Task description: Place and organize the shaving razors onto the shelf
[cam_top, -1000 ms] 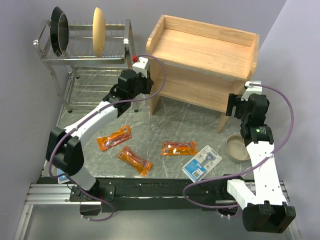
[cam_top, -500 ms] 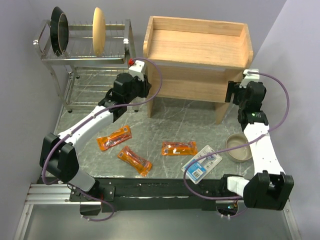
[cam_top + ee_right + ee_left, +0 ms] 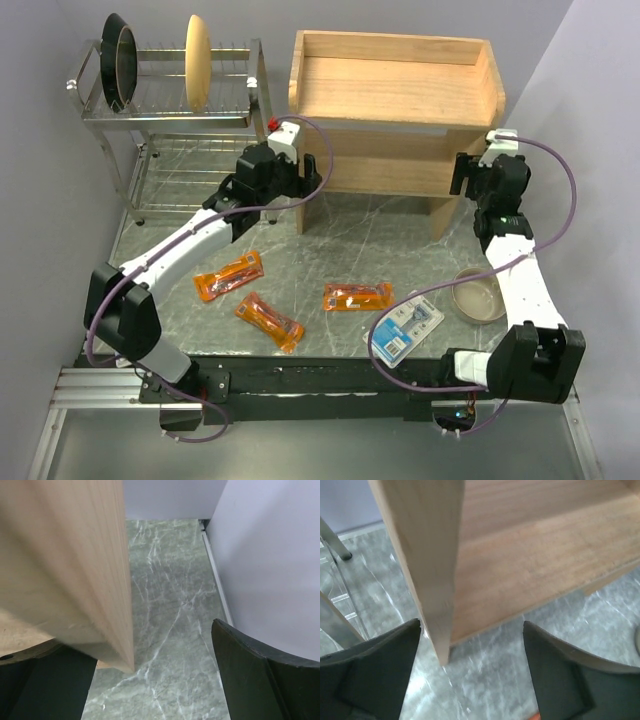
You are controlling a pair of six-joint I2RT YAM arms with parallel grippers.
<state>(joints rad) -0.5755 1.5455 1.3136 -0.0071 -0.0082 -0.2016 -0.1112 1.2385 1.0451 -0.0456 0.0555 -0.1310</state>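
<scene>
the left gripper stands wide, its fingers on either side of the front left upright of the shelf, the left finger close against the wood and the other well clear. the right gripper is spread just as wide astride the right side panel. the shelf is pale natural wood, two tiers with raised back and side edges, standing at the far side of the grey marbled table. three flat orange packets lie scattered on the table in front of it, between the arms. a blue-and-white blister card lies to their right, near a tan bowl.
</scene>
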